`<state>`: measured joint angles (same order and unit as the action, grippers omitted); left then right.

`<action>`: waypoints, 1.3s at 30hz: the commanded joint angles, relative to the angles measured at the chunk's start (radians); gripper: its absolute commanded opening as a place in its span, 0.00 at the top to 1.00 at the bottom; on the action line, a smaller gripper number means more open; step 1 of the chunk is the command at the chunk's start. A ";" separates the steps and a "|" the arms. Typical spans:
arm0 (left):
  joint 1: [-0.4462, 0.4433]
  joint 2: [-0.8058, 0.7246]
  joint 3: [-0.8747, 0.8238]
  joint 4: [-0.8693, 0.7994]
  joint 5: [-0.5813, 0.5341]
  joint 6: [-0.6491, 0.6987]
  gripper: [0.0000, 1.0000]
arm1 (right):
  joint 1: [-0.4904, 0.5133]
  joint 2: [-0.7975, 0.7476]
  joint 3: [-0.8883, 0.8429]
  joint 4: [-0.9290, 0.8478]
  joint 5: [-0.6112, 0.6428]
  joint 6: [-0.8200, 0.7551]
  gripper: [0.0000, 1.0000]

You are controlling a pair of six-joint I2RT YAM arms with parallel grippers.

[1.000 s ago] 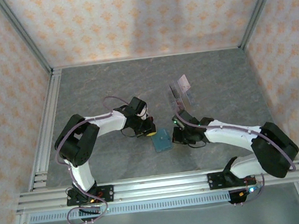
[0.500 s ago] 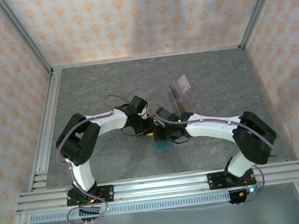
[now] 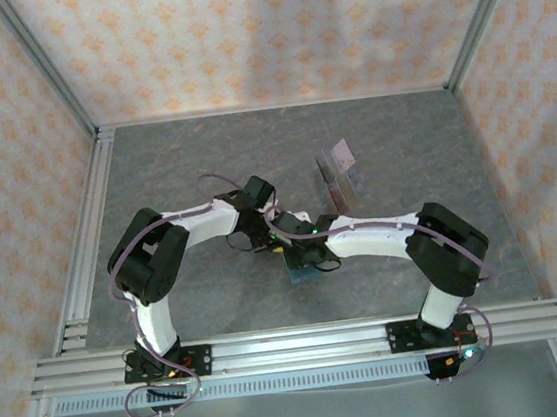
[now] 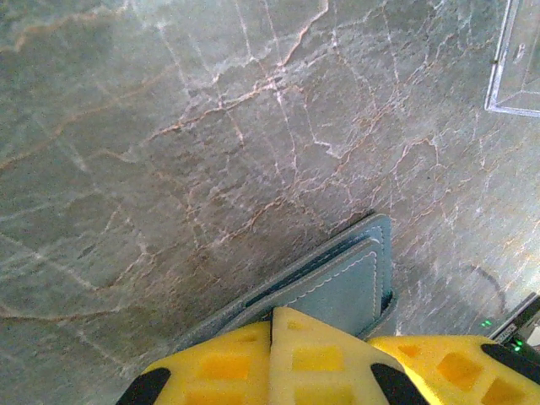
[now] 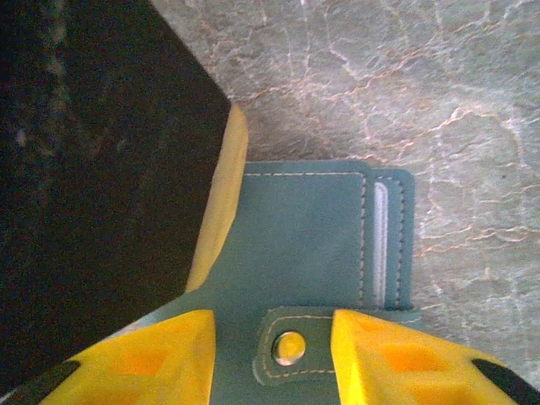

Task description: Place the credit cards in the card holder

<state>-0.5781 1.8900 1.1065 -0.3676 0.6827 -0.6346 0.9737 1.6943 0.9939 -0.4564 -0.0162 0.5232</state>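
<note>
Seen from above, a grey marbled stone-look worktop point(image 3: 154, 172) carries two white-and-black robot arms that reach in from its near edge and meet near its middle. The left arm bends inward from the near left corner. The left tool point(image 3: 268, 240) points down just left of a small teal-blue stitched folding card holder point(image 3: 300, 270), which lies flat near the middle of the worktop, a little toward the near edge.

In the left wrist view, the left tool point(image 4: 271, 321) has its two yellow fingers pressed tightly together with nothing between them, their tips at the edge of the holder point(image 4: 342, 287).

The right arm stretches leftward from the near right corner, and the right tool point(image 3: 305, 254) hangs directly over the holder. In the right wrist view, the right tool point(image 5: 272, 325) is narrowly parted and grips nothing. Below it lies the holder point(image 5: 304, 228), and the yellow fingers point(image 5: 156, 359) stand either side of its closing tab, which bears a round metal stud point(image 5: 289, 347). One finger point(image 5: 221, 198) of the left tool lies along the holder's left edge.

Farther right and toward the far edge, apart from the holder, is a clear plastic slotted stand point(image 3: 333, 177) with a pinkish-mauve card point(image 3: 344, 150) upright in it.
</note>
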 commanded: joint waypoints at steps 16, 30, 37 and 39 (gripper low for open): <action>-0.014 0.124 -0.059 -0.173 -0.147 0.073 1.00 | 0.011 -0.062 -0.066 -0.022 0.033 -0.009 1.00; -0.014 0.109 -0.054 -0.183 -0.140 0.095 1.00 | -0.151 -0.290 -0.327 0.134 -0.090 0.163 1.00; -0.015 0.026 0.031 -0.192 0.069 0.124 0.93 | -0.195 -0.338 -0.364 0.039 0.076 0.318 0.69; -0.014 -0.041 0.047 -0.187 0.126 0.122 0.88 | -0.189 -0.337 -0.323 -0.046 0.141 0.347 0.68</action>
<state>-0.5747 1.8931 1.1400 -0.4397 0.7288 -0.5423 0.7818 1.3602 0.6376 -0.3500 -0.0147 0.7887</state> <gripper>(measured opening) 0.104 0.317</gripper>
